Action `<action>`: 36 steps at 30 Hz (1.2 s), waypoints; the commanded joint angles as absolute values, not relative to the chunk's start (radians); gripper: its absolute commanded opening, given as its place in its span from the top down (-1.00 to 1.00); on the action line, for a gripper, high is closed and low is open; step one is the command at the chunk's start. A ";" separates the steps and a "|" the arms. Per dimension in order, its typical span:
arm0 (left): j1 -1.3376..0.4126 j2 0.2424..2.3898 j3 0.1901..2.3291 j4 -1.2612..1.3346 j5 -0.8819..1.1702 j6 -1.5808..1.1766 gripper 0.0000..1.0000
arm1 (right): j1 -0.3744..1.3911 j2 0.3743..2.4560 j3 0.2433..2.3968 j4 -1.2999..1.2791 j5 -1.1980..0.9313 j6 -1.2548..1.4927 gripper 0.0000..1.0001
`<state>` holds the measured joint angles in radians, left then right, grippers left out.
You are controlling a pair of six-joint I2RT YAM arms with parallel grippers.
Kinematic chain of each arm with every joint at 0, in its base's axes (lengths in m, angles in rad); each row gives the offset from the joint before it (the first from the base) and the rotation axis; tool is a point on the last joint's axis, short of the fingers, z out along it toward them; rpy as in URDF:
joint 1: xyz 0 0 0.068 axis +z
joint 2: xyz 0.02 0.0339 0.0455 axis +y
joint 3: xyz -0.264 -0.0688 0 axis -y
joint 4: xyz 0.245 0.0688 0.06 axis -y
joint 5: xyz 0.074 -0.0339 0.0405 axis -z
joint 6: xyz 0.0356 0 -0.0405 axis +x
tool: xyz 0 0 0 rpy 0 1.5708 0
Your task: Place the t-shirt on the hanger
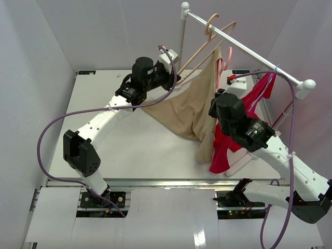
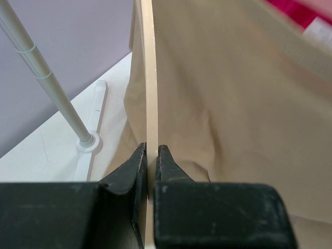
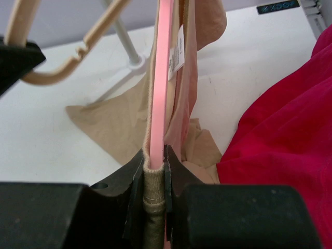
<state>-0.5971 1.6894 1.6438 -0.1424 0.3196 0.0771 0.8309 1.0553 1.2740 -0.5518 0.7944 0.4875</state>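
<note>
T-shirt (image 1: 189,111), seemingly over hanger (image 3: 163,78)

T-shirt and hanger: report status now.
Left gripper shut on peach hanger. Right gripper shut on pink hanger plus collar. Rail close by.

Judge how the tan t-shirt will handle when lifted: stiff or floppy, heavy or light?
Probably floppy: the t-shirt sags in loose folds below the hanger. Likely light: that thin hanger, pinched with the collar in the right gripper, carries much of it without visibly bending.
</note>
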 commanded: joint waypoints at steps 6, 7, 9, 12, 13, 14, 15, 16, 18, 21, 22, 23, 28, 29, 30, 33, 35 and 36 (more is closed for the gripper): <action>-0.597 1.674 1.641 -0.205 0.369 0.096 0.83 | 0.839 0.998 1.278 -0.252 1.045 0.441 0.84; -0.597 1.676 1.644 -0.207 0.370 0.097 0.83 | 0.839 0.995 1.273 -0.242 1.055 0.435 0.84; -0.598 1.683 1.651 -0.207 0.373 0.097 0.83 | 0.839 0.995 1.265 -0.224 1.084 0.423 0.84; -0.597 1.689 1.655 -0.207 0.376 0.101 0.83 | 0.836 1.025 1.280 -0.220 1.122 0.405 0.84; -0.597 1.692 1.658 -0.208 0.381 0.100 0.83 | 0.836 1.033 1.285 -0.224 1.137 0.401 0.84; -0.597 1.693 1.660 -0.208 0.385 0.100 0.83 | 0.836 1.039 1.288 -0.227 1.151 0.400 0.85; -0.597 1.692 1.660 -0.207 0.387 0.100 0.83 | 0.836 1.044 1.283 -0.229 1.155 0.415 0.85; -0.597 1.692 1.659 -0.206 0.391 0.100 0.83 | 0.837 1.046 1.276 -0.229 1.168 0.428 0.85; -0.597 1.691 1.657 -0.204 0.400 0.103 0.82 | 0.834 1.049 1.262 -0.231 1.185 0.451 0.85; -0.598 1.686 1.648 -0.199 0.415 0.109 0.80 | 0.821 1.046 1.237 -0.239 1.189 0.483 0.85; -0.598 1.686 1.645 -0.195 0.425 0.111 0.79 | 0.817 1.045 1.231 -0.246 1.188 0.500 0.85; -0.598 1.686 1.643 -0.193 0.436 0.113 0.78 | 0.815 1.046 1.227 -0.251 1.186 0.514 0.85; -0.598 1.688 1.630 -0.181 0.461 0.111 0.75 | 0.790 1.075 1.230 -0.287 1.202 0.560 0.85; -0.598 1.687 1.628 -0.180 0.460 0.110 0.74 | 0.780 1.083 1.235 -0.290 1.197 0.561 0.85; -0.597 1.686 1.626 -0.179 0.461 0.112 0.74 | 0.767 1.095 1.246 -0.309 1.198 0.576 0.85; -0.598 1.681 1.619 -0.179 0.455 0.119 0.74 | 0.753 1.099 1.247 -0.325 1.187 0.602 0.85; -0.598 1.678 1.616 -0.178 0.448 0.122 0.74 | 0.747 1.102 1.241 -0.325 1.183 0.609 0.84; -0.598 1.677 1.615 -0.178 0.447 0.123 0.73 | 0.746 1.103 1.240 -0.326 1.184 0.611 0.84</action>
<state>-0.5968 1.6951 1.6335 -0.1741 0.4325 0.1087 0.7574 1.1159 1.2137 -0.3702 1.1233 0.5528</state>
